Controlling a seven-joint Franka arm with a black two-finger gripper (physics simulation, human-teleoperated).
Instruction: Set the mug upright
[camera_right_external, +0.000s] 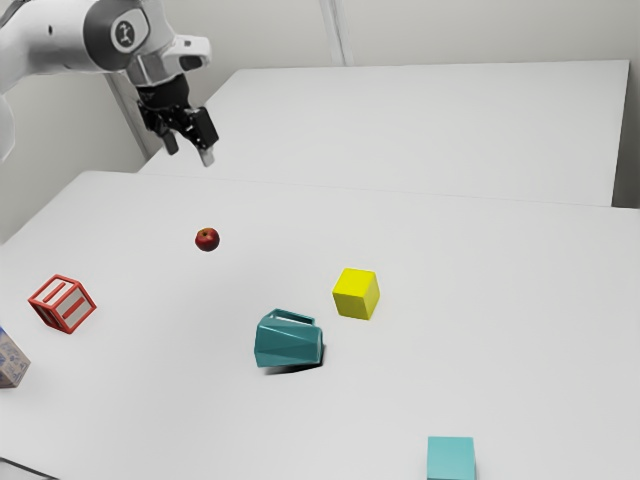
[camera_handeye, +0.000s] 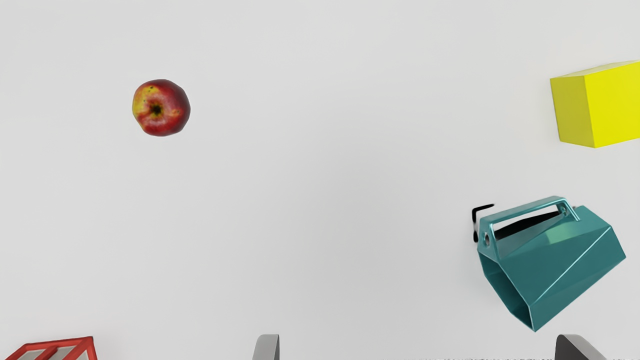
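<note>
The tabletop (camera_right_external: 180, 420) was a smooth, matte white plane. Beyond a thin line lay a second white surface (camera_right_external: 430, 125); whether the two were level could not be determined. Pale grey walls (camera_right_external: 270, 30) enclosed the scene, with a narrow vertical strip (camera_right_external: 335, 30) behind the farther surface. The teal faceted mug (camera_right_external: 290, 345) lay on its side on the tabletop, near the yellow block (camera_right_external: 356, 296). The gripper (camera_right_external: 189, 154) was released above the tabletop, its fingers (camera_handeye: 267, 348) wide apart and clear of the mug. The red apple (camera_right_external: 207, 239) rested between the gripper and the mug in the exterior view.

Partly hidden or cut off: the mug's interior was mostly concealed by its wall; black marks (camera_handeye: 482, 210) beside its handle (camera_handeye: 525, 210) were of uncertain nature. The exterior view's frame cropped the patterned box (camera_right_external: 10, 362), the turquoise block (camera_right_external: 451, 458) and a dark line (camera_right_external: 28, 468). The wrist view cropped the yellow block and the red-framed block (camera_handeye: 60, 347).
</note>
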